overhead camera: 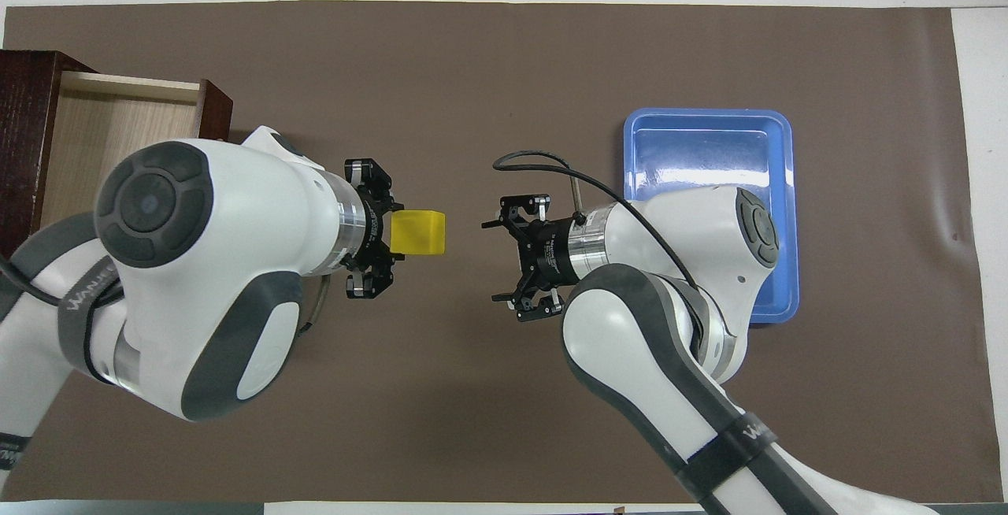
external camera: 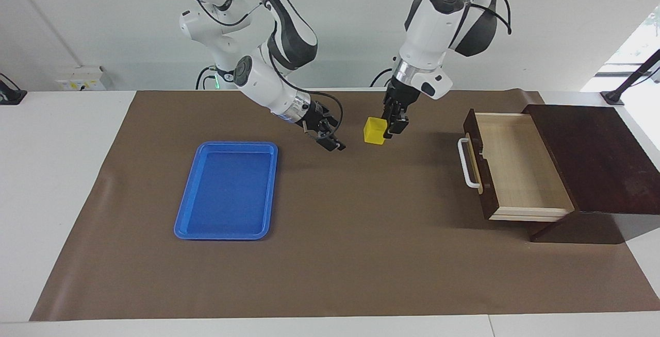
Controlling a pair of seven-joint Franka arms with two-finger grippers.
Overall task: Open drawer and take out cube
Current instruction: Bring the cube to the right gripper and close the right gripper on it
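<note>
Hiding cube's (external camera: 375, 131) side: left pincer (external camera: 390, 127)

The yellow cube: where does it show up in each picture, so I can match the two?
Facing view: the cube is upper middle, held by the left gripper.
Overhead view: the cube is left of centre, at that gripper's tip.
Shared landmark: the blue tray, toward the right arm's end.

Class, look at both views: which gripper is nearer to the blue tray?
Right. The right gripper hangs over the mat just beside the blue tray. The left gripper holds the cube above mid-table, toward the open drawer.
</note>
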